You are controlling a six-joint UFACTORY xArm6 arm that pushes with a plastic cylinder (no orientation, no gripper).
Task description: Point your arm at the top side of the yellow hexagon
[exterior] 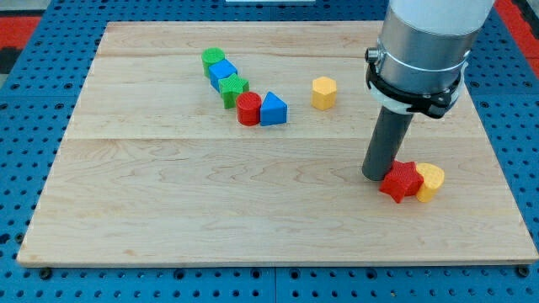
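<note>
The yellow hexagon (323,93) stands alone on the wooden board, right of centre toward the view's top. My tip (376,176) rests on the board well below and to the right of it, touching the left side of a red star block (401,181). A yellow heart-shaped block (429,181) sits against the red star's right side. The dark rod rises from the tip into the grey arm body (425,42).
A chain of blocks runs diagonally at upper centre-left: a green cylinder (213,59), a blue block (223,73), a green block (233,88), a red cylinder (248,108) and a blue triangle (273,109). The board (168,194) lies on a blue perforated table.
</note>
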